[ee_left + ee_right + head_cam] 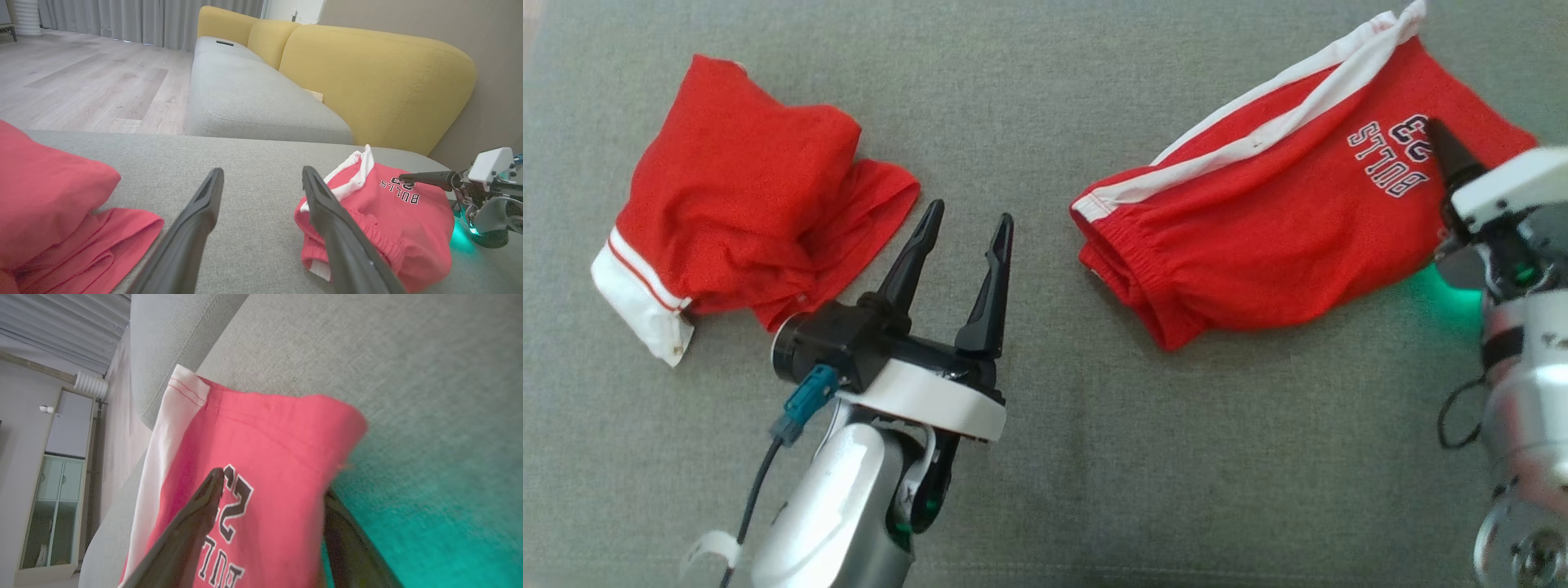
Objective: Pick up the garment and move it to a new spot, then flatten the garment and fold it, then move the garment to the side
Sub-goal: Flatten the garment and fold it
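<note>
i see the red basketball shorts with a white side stripe and "bulls" print point(1258, 237) lying bunched on the right side of the grey fabric sofa cushion point(1045, 457), near its edge by the yellow backrest point(367, 81). my right gripper point(271, 486) is spread wide at the printed corner, with one finger on the cloth and the other partly hidden past the hem. my left gripper point(970, 214) hangs open above the cushion, between the shorts and a crumpled red garment with a white band point(735, 188) on the left side.
</note>
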Available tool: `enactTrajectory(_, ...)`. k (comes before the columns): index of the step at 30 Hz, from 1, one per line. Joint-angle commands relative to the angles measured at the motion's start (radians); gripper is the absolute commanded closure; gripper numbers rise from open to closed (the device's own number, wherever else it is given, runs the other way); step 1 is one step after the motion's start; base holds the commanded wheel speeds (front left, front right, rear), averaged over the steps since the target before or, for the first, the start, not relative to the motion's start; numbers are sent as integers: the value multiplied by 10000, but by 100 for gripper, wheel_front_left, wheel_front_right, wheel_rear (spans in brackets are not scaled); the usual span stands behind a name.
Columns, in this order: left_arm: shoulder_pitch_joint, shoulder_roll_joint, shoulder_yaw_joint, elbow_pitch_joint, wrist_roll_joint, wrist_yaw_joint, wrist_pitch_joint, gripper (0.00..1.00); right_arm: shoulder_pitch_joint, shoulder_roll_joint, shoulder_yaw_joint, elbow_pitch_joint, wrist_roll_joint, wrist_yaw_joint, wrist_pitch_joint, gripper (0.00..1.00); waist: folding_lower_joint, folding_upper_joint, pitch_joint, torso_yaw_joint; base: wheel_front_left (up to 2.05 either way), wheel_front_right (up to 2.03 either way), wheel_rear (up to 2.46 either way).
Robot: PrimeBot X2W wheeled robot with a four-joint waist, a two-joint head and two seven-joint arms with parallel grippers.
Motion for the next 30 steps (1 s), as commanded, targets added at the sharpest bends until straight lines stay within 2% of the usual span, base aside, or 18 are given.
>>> enactTrajectory(1,-362,57,233,-382,-19,76,-53,0,44,261,192,238,-72,67,319,0,0,0,63,36,0,0,0)
enactTrajectory(10,-623,57,115,-438,-152,194,-53,0,-900,36,320,866,-697,67,730,0,0,0,319,133,0,0,0)
enactTrajectory(11,-641,57,102,-431,-168,203,-53,0,-946,17,320,917,-743,67,725,45,0,0,326,146,0,0,0)
enactTrajectory(12,-659,57,92,-425,-184,211,-53,0,-991,-7,325,937,-781,67,677,100,0,0,330,160,0,0,0)
enactTrajectory(22,-551,56,165,-309,-184,238,-53,0,-743,-269,305,930,-860,67,-504,100,0,0,-15,15,0,0,0)
enactTrajectory(30,-358,56,222,-251,-163,193,-53,0,-187,-764,-91,1115,-971,67,-1508,100,0,0,-575,-304,0,0,0)
